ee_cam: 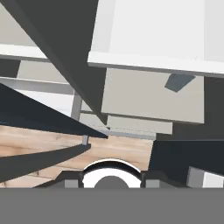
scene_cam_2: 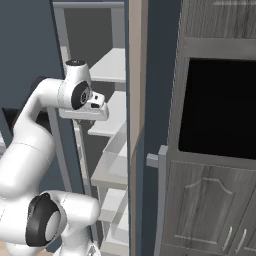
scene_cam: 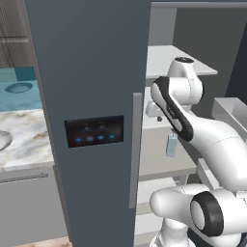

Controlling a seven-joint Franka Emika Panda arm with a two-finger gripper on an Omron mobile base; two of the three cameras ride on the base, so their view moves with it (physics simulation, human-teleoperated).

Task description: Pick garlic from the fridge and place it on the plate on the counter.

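Observation:
The fridge (scene_cam: 91, 72) stands open. Its right door is swung toward me; its slate-blue left door, with a dark lit panel (scene_cam: 94, 131) and a long grey handle (scene_cam: 136, 149), is shut. White shelves (scene_cam: 166, 159) show to its right. My gripper (scene_cam: 171, 144) hangs fingers-down in front of the shelves, above the lower ones. In the hand view my gripper (ee_cam: 111, 180) is open, tips apart with nothing between them, looking down past shelf edges (ee_cam: 153, 63) to the wood floor. The garlic is hidden. The plate (scene_cam: 3, 140) lies on the counter (scene_cam: 26, 130), cut off by the left edge.
A flat teal-grey disc (scene_cam: 19, 88) in the glossy backsplash is the plate's reflection. Right of the fridge stands a grey wood cabinet (scene_cam_2: 210, 200) with a dark opening (scene_cam_2: 217, 105). The fridge's open right door rises close beside my arm.

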